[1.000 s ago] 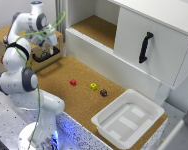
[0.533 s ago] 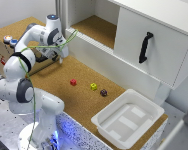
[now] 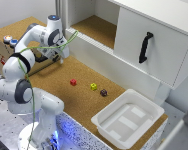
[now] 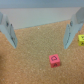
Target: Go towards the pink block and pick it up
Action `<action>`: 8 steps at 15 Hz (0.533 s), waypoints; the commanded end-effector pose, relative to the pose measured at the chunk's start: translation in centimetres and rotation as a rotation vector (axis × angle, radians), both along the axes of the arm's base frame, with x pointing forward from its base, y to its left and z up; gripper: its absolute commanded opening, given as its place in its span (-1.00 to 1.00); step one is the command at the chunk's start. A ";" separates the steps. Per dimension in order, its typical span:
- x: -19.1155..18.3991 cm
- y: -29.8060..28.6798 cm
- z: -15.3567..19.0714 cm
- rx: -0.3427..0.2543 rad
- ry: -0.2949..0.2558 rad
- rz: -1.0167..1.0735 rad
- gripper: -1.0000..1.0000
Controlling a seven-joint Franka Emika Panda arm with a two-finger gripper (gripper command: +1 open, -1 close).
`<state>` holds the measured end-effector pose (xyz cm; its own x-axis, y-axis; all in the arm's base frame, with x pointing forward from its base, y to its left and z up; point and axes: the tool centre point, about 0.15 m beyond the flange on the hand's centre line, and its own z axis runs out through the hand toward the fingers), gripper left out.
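Here the claw (image 4: 39, 31) hangs spread above the pink block (image 4: 54, 60).

Bare cork worktop (image 3: 54, 82) lies open between the claw (image 3: 60, 59) and the pink block (image 3: 73, 82), which stands free on every side. Beyond it sit the yellow block (image 3: 93, 86) and the dark maroon block (image 3: 103, 92), each apart. The cabinet ledge (image 3: 101, 55) runs alongside the claw.

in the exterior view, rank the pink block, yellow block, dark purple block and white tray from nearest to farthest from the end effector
The end effector hangs at the exterior view's upper left, above the cork surface.
1. pink block, just toward the exterior view's right and below it
2. yellow block, further right
3. dark purple block, right of the yellow one
4. white tray, at the lower right
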<state>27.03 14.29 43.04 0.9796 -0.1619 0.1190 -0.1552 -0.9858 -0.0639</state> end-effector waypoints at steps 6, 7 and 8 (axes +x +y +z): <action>2.9 -4.2 -9.2 -0.073 0.056 0.019 1.00; 3.6 -4.5 -10.2 -0.061 0.051 0.069 1.00; 4.3 -4.4 -11.5 -0.080 0.056 0.115 1.00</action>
<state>28.12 11.70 36.59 0.9813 -0.1712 0.0877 -0.1718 -0.9851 -0.0007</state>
